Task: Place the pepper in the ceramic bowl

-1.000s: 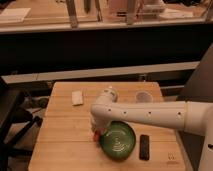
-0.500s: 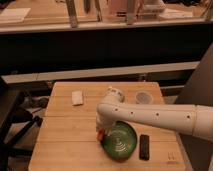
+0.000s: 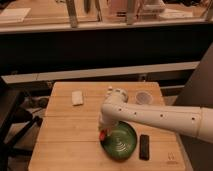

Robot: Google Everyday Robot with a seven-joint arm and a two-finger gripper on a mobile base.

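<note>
Directly beneath my gripper (image 3: 103, 131), fingers clamped on the pepper (image 3: 102, 135), lies the ceramic bowl (image 3: 124, 146) rim; I judge the grip necessary until the pepper clears that rim inward.

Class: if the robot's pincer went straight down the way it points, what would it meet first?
Likely the left rim of the glossy dark green ceramic bowl; the pincer, small red-orange pepper at its tip, hangs there. Depth unclear.
</note>
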